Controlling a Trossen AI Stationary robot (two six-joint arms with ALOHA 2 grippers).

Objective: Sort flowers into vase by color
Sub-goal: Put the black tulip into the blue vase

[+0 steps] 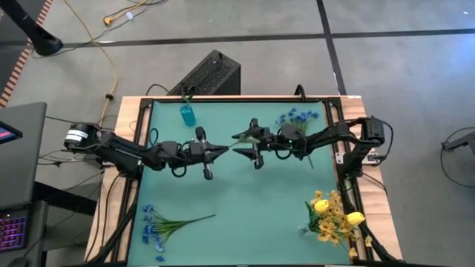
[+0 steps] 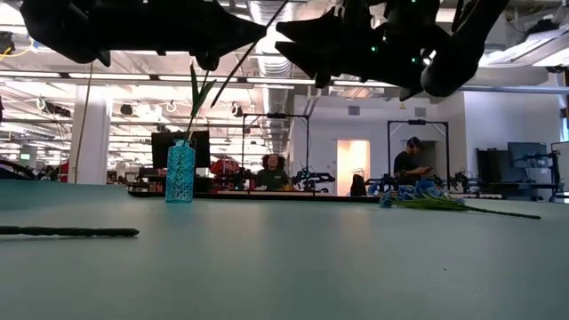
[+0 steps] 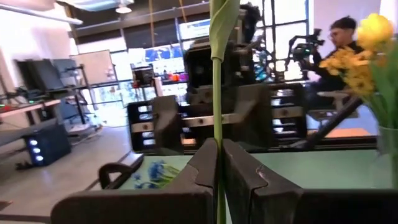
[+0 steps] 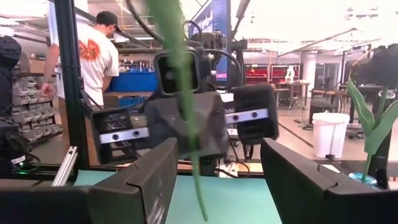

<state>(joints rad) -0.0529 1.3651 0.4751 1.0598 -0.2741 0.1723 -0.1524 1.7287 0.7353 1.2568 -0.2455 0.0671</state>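
Stem (image 3: 216,112) slanted, pinched in left gripper (image 3: 219,163) fingers; right gripper (image 4: 214,171) fingers spread, facing it.

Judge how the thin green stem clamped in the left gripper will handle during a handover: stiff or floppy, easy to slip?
The stem probably holds its shape, since it slants up straight from the left gripper. It looks light and thin, so it might slip or twist. The right gripper is open around it, so a careful squeeze seems wise.

A robotics lab: a person (image 2: 414,162) at a bench, equipment racks (image 4: 28,106), monitors (image 2: 173,147), industrial ceiling lights beyond the table (image 2: 284,267)
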